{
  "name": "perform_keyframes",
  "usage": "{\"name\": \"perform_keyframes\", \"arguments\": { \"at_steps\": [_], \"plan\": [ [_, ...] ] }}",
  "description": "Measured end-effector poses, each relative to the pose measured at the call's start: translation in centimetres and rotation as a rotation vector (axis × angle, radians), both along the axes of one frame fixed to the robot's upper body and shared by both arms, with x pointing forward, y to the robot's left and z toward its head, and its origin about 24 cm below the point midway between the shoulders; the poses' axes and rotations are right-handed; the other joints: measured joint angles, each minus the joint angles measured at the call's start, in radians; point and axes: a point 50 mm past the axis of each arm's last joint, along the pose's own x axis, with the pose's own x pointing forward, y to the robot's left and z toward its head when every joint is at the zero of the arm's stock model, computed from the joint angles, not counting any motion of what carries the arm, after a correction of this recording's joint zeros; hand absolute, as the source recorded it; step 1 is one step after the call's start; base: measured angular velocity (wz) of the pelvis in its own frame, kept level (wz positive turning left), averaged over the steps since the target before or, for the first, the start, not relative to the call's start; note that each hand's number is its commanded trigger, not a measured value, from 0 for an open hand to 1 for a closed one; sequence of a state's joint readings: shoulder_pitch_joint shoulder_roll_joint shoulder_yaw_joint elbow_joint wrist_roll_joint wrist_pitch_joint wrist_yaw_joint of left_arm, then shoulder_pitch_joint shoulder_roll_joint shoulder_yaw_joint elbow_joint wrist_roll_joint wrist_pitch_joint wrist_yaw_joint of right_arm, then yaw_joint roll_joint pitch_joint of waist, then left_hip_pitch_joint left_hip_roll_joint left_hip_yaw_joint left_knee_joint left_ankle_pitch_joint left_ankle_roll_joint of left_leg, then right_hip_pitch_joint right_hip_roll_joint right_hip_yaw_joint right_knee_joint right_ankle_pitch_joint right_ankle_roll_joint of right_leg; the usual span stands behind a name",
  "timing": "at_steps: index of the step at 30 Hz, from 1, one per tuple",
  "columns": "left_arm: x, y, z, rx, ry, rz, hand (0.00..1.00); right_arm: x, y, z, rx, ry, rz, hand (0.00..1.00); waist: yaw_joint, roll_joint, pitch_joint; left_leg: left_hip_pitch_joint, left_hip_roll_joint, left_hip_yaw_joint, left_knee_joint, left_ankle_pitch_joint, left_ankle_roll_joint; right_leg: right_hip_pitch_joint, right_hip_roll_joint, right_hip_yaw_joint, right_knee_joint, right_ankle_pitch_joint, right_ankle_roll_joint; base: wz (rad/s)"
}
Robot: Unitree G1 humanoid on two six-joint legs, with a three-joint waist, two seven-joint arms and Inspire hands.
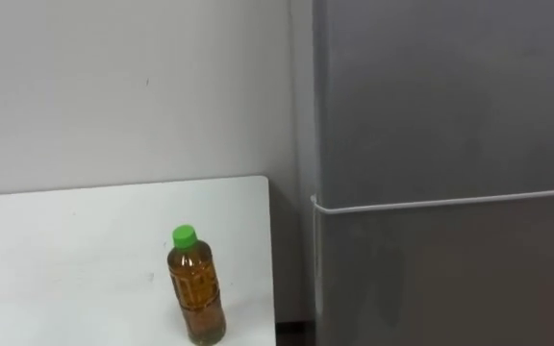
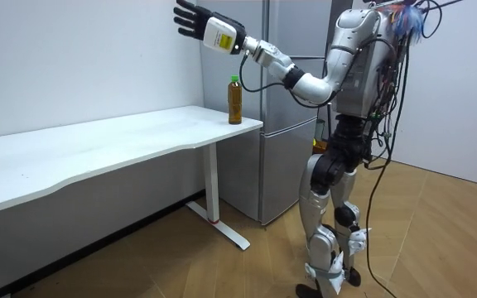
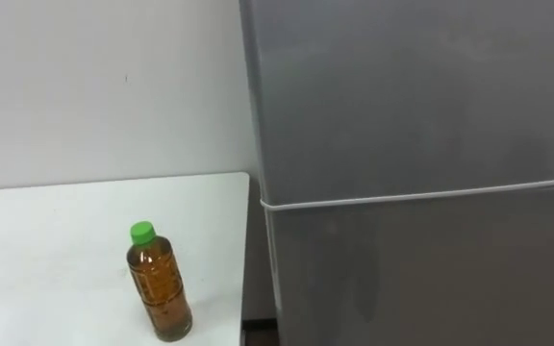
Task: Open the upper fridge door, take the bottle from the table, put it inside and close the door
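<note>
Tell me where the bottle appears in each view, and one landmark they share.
Left eye view: bottle low, left of centre, on the table.
Right eye view: bottle in the lower left.
Room view: bottle upper centre, at the table's end.
Shared landmark: the grey fridge, right of the bottle everywhere.

— Where is the bottle (image 1: 196,288)?
— Upright on the worktop (image 1: 65,259), close to its right edge and toward the near side.
— What's right of that?
— The fridge (image 1: 383,144), just beside the worktop's right end with a narrow gap between. Its upper door (image 1: 469,86) sits over the lower door (image 1: 469,279).
— And behind?
— The wall (image 1: 113,86) runs along the worktop's far edge, left of the fridge.
— The robot?
— It stands before the fridge. Its left robot hand (image 2: 195,18) is high above the bottle, apart from it.
</note>
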State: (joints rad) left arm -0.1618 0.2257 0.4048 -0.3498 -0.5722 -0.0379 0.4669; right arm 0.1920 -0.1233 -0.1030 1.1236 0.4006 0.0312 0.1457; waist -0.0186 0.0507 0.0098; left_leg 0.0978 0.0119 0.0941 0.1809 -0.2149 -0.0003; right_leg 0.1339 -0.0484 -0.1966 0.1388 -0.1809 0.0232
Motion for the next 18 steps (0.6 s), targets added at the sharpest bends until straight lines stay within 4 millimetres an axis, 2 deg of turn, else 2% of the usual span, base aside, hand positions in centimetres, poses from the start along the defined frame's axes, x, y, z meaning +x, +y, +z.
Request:
{"name": "perform_keyframes", "arguments": {
  "at_steps": [3,11,18],
  "plan": [
    [0.6,-0.9,0.2,0.043,0.000,-0.060,0.00,0.3,0.1,0.0,0.007,0.007,0.006,0.00,-0.024,0.002,0.0001,0.001,0.000,0.005,0.000,0.000,0.000,0.002,0.000,0.003,0.000,0.000,0.000,0.00],
    [2.0,-4.1,-0.2,0.114,0.053,-0.269,0.00,0.8,0.3,-0.1,0.034,0.008,-0.011,0.00,-0.057,0.005,-0.0014,-0.002,0.002,0.012,0.001,0.000,0.000,-0.013,0.002,0.019,0.006,0.000,0.000,-0.05],
    [2.4,-6.3,-0.2,0.166,0.064,-0.400,0.00,1.5,0.3,-0.1,0.033,0.007,0.010,0.00,-0.088,0.011,-0.0067,-0.001,0.002,0.015,0.002,0.000,0.000,-0.013,0.002,0.023,0.005,0.000,0.000,-0.02]
  ]
}}
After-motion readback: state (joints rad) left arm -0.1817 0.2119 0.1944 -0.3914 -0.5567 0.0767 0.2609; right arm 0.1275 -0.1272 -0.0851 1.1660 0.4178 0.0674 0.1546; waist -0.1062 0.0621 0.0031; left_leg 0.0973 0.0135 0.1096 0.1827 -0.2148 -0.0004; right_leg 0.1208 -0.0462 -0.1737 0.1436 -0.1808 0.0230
